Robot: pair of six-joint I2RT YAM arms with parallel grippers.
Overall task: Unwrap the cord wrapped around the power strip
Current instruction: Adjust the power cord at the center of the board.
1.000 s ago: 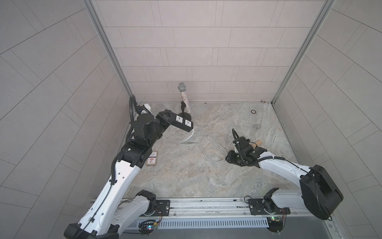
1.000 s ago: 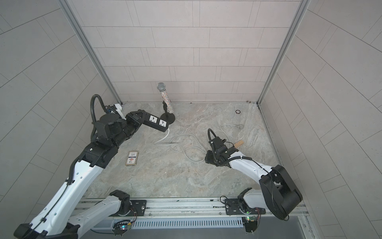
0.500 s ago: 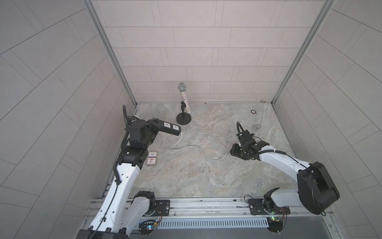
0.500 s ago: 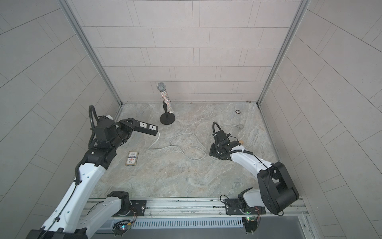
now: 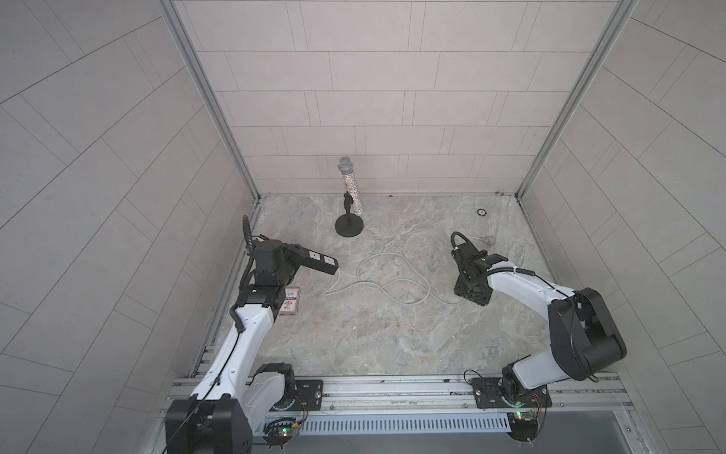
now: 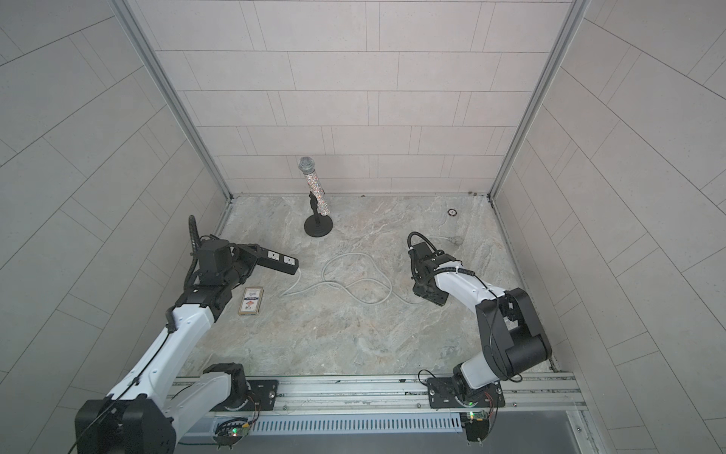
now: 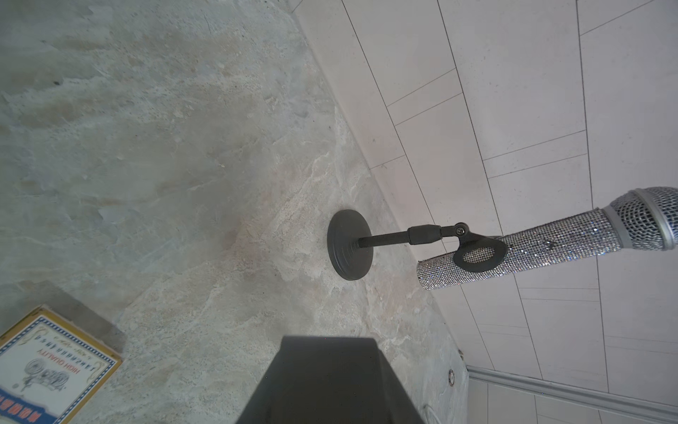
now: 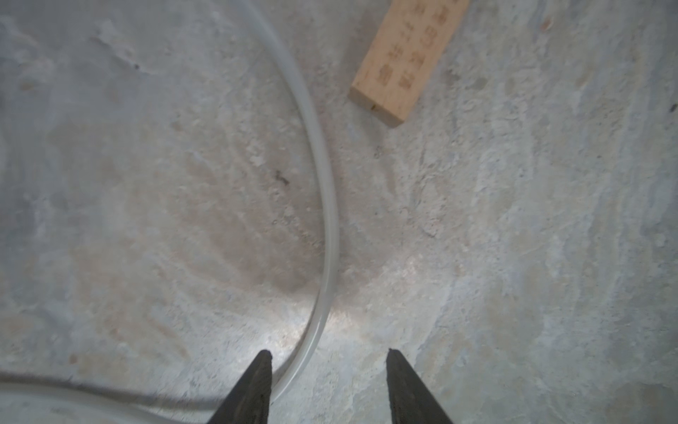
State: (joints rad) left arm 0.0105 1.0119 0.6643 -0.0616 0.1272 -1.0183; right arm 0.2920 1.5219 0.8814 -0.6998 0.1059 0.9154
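Note:
The black power strip [image 5: 320,261] [image 6: 281,261] is held above the table at the left with its white sockets facing up, and my left gripper [image 5: 292,257] [image 6: 251,255] is shut on its near end. In the left wrist view its plain black back [image 7: 330,381] hides the jaws. The white cord [image 5: 393,283] [image 6: 353,283] drops from the strip's far end and lies in loose loops across the table. Its pale plug [image 5: 488,239] [image 6: 457,239] rests at the back right. My right gripper [image 5: 471,294] [image 8: 328,354] points down, open, astride the cord [image 8: 330,220], which passes beside one fingertip [image 8: 264,356].
A microphone stand [image 5: 349,228] [image 6: 318,227] [image 7: 348,249] stands at the back centre with a glittery microphone. A card box [image 5: 290,302] [image 6: 250,300] [image 7: 47,370] lies under my left arm. A wooden block [image 8: 407,55] lies by the cord, and a small ring [image 5: 481,212] is near the back wall.
My left arm has drawn back to the left and lowered with the power strip, spreading the cord out. My right gripper has shifted slightly right along the cord.

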